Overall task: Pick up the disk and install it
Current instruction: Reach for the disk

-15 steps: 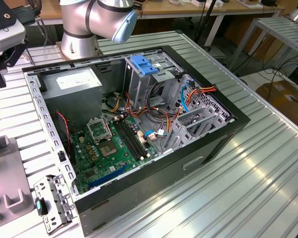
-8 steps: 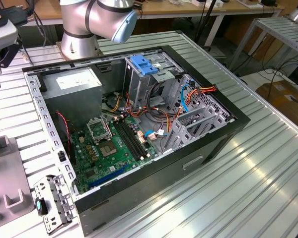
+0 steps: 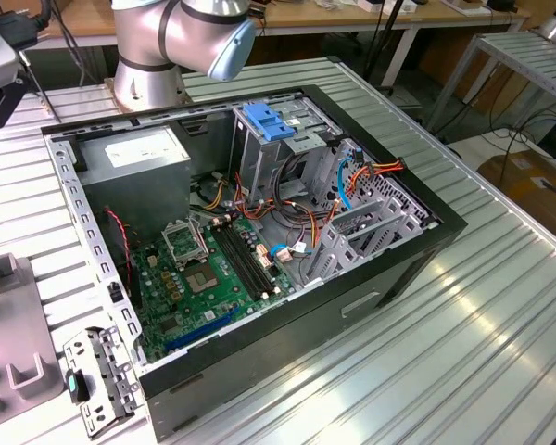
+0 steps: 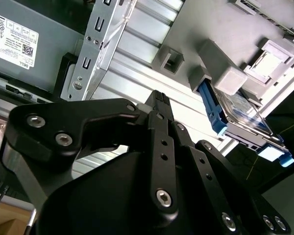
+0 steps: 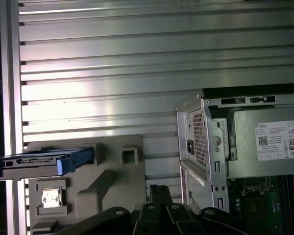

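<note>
- Black linkages of the hand crowd the foreground in both wrist views. Its fingertips look pressed together with nothing between them.
- It hangs over the ribbed metal counter, between a grey moulded holder and the open computer case.
- At the holder, the disk stands on edge in a slot, dark drive body inside its blue carrier. One end juts out past the holder. It is apart from the hand and untouched.
- In the first wrist view the disk shows edge-on, a thin blue bar.
- Inside the case, the exterior view shows a tall grey cage topped by a blue latch plate, with the green board below it.
- Handling, as I judge it: the drive is stiff, fairly dense for its size, and sensitive to knocks. The plastic carrier is smooth and probably gives a little.
- The best hold seems to be across the two flat faces on the jutting part, squarely and firmly, not on the thin blue rails or the rounded end.
</note>
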`<state>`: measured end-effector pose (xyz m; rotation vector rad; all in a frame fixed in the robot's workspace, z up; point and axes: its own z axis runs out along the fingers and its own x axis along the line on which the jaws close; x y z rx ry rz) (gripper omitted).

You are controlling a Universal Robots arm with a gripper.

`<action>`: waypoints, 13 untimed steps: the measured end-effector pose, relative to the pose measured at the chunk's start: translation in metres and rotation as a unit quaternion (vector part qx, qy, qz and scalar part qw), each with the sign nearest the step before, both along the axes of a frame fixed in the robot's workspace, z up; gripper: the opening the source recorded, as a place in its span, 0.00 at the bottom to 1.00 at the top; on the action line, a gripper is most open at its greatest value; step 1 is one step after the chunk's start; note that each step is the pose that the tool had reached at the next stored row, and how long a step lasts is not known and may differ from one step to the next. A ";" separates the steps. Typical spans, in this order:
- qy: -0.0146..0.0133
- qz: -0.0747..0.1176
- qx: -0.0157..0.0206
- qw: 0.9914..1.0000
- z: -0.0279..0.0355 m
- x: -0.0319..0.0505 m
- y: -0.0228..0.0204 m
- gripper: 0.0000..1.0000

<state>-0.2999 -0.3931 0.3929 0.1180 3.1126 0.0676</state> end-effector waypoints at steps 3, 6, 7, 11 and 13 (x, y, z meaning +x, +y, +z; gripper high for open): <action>0.000 0.000 0.000 1.000 0.0000 -0.0023 0.0004 0.11; 0.000 0.000 0.000 1.000 0.0000 -0.0044 0.0007 0.11; 0.000 0.000 0.000 1.000 0.0000 -0.0051 0.0008 0.11; 0.000 0.000 0.000 1.000 0.0000 -0.0083 0.0011 0.11; 0.000 0.000 0.000 1.000 0.0000 -0.0103 0.0013 0.11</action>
